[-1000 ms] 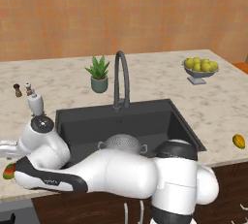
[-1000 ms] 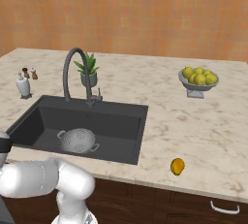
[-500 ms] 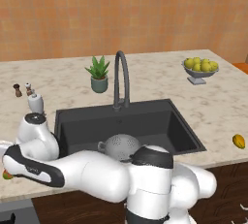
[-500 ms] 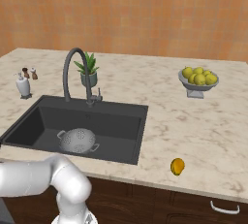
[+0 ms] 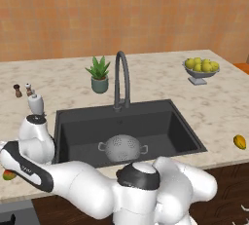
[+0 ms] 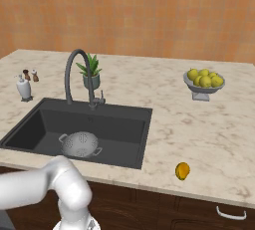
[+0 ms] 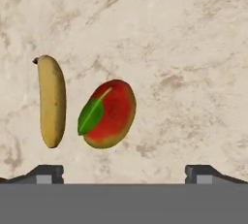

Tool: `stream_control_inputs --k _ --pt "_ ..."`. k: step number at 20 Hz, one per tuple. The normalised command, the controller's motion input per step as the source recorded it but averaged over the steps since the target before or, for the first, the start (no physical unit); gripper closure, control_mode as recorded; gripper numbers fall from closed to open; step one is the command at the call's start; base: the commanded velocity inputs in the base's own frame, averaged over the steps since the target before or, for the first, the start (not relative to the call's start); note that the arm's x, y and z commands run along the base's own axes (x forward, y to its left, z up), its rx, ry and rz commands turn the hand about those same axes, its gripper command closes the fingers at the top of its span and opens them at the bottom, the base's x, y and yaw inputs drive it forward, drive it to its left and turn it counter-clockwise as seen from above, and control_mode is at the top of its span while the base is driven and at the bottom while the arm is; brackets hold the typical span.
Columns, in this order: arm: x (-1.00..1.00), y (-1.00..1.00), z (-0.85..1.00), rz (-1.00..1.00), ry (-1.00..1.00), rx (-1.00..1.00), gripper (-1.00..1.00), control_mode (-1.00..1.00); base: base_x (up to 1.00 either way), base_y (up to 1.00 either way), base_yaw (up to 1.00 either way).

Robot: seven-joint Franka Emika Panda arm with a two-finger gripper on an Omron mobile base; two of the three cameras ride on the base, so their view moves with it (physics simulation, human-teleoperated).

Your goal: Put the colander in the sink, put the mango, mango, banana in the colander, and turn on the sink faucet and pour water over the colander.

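Now the end effector (image 7: 124, 172) is wide open and holds nothing, above the tabletop (image 7: 184, 48), where a banana (image 7: 52, 102) lies beside a red mango (image 7: 107, 114). The colander (image 5: 122, 148) sits in the sink (image 5: 160, 121).

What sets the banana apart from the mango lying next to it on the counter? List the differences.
Shape: the banana is long, slim and slightly curved; the mango is short and plump, an oval.
Colour: the banana is plain dull yellow with a dark stem tip; the mango is red shading to yellow-green.
Extras: the mango carries a green leaf; the banana has none.
Both lie side by side on the marble counter, apart, with the open gripper above them.
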Motion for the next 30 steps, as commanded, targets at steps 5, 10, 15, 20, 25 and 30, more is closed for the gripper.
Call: stream_control_inputs --k 5,10,15,20,25,30 --pt "0.13 0.3 -0.02 0.0 0.0 0.0 -1.0 -1.0 0.0 0.0 0.0" --pt "0.2 0.25 -0.15 0.0 0.0 0.0 -1.0 -1.0 0.0 0.0 0.0" --pt "0.04 0.04 -0.21 -0.02 0.0 -0.01 -1.0 -1.0 0.0 0.0 0.0" --pt "0.0 0.0 -0.34 -0.02 0.0 -0.04 -1.0 -1.0 0.0 0.0 0.0" --pt "0.03 0.01 -0.38 0.0 0.0 -0.02 -1.0 -1.0 0.0 0.0 0.0" --pt "0.11 0.11 -0.26 0.0 0.0 0.0 1.0 -1.0 0.0 0.0 0.0"
